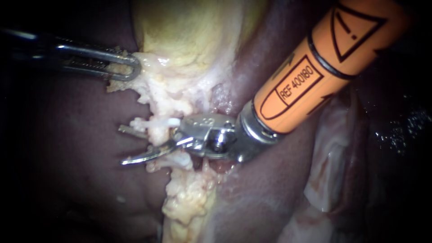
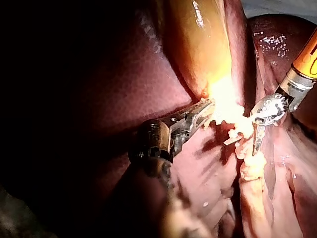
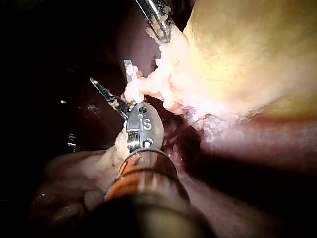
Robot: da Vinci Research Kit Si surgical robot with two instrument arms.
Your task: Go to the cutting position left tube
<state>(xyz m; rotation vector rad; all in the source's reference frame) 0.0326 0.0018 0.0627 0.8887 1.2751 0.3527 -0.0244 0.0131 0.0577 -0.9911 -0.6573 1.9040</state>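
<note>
Endoscope view shows my right instrument [image 1: 120, 145] with its two thin blades parted wide and holding nothing. A pale tube [image 1: 157, 134] runs across the gap close to the hinge, and a white clip [image 1: 173, 121] sits on it just beside the upper blade. I cannot tell whether this is the left tube, since only one strand shows plainly. My left instrument [image 1: 128, 67] has its jaws closed on the pale tissue [image 1: 153, 85] at the edge of the gallbladder [image 1: 193, 36], well beyond the blades, and it seems to hold the strand taut. The liver [image 1: 67, 180] lies dark beneath both blade tips.

To do this step well, I judge the blades should straddle the tube squarely and clear of the clip. Both tips ought to show past the tube, lifted off the liver, before anything closes. In the right wrist view the clip looks almost against one blade, so a small shift away from it seems wise. The left pull should be even.
</note>
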